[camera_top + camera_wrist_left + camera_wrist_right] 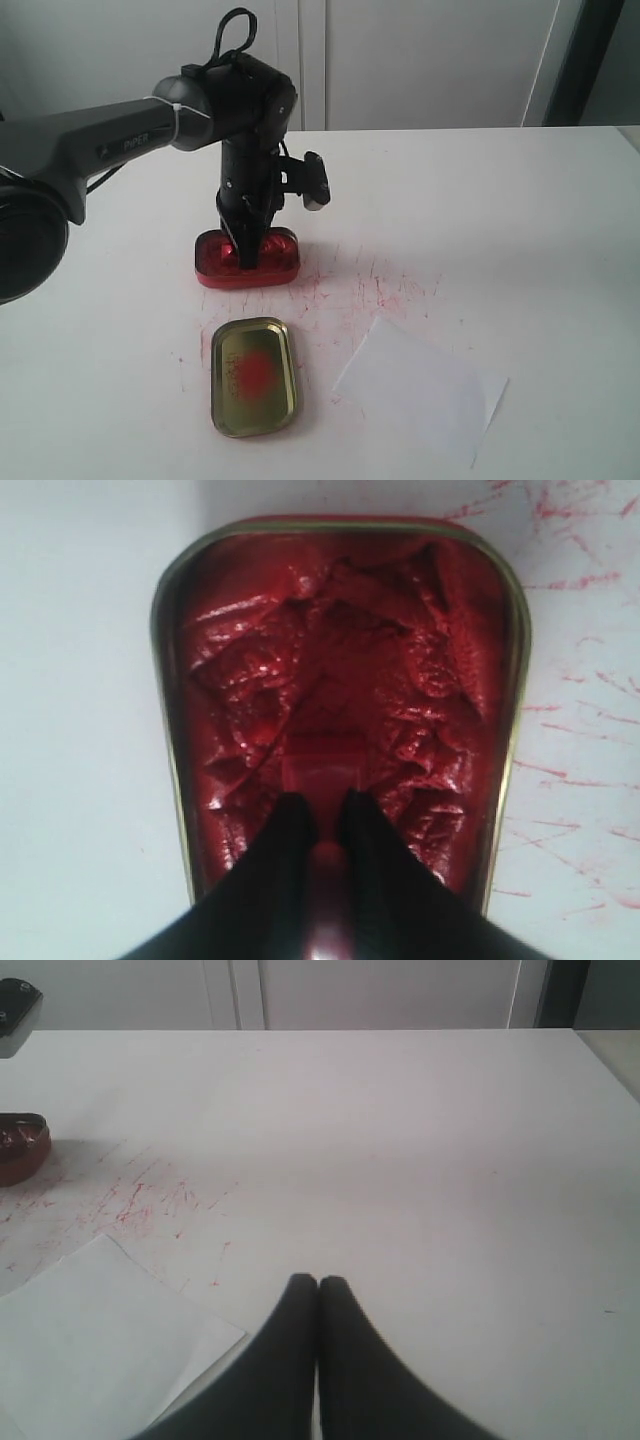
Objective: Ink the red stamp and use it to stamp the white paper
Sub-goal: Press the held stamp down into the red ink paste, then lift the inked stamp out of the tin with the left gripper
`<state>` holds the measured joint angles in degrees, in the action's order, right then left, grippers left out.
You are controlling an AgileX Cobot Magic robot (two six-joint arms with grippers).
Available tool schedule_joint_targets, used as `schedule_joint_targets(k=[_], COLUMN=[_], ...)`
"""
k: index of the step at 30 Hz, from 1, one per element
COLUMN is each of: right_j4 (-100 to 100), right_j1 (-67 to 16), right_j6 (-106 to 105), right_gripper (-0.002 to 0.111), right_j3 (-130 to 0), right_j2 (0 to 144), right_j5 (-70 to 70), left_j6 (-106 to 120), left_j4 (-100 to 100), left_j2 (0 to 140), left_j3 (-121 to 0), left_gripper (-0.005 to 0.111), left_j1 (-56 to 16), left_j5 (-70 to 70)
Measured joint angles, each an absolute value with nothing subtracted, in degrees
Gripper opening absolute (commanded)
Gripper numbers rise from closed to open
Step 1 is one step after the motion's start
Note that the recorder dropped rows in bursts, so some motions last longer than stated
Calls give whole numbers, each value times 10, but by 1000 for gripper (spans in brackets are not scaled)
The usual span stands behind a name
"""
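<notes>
The red stamp [322, 763] stands base-down in the crumbly ink of the red tin [180, 730], its knob clamped in my left pincer [322, 815]. My right pincer [318, 1285] is pressed together on nothing, above the desk [450, 1160] beside the white paper [90, 1350]. A gold lid [253, 377] with a red smudge lies near the tin, not touching it.

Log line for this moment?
left gripper: shut on red stamp, in red ink tin | right gripper: shut, empty | white paper: lying free
</notes>
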<state>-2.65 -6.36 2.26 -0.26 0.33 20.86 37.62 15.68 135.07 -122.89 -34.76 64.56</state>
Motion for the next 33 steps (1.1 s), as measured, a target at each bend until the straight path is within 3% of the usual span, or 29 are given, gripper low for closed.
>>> schedule_joint_targets(k=[33], right_j4=[-27], right_j1=[-64], right_j6=[23], right_gripper=[0], right_j3=[-3], right_j2=[3], right_j5=[209], left_j6=[350], left_j4=[272], left_j2=[1348], left_j3=[-1230], left_gripper=[0], left_j1=[-388], left_j5=[645])
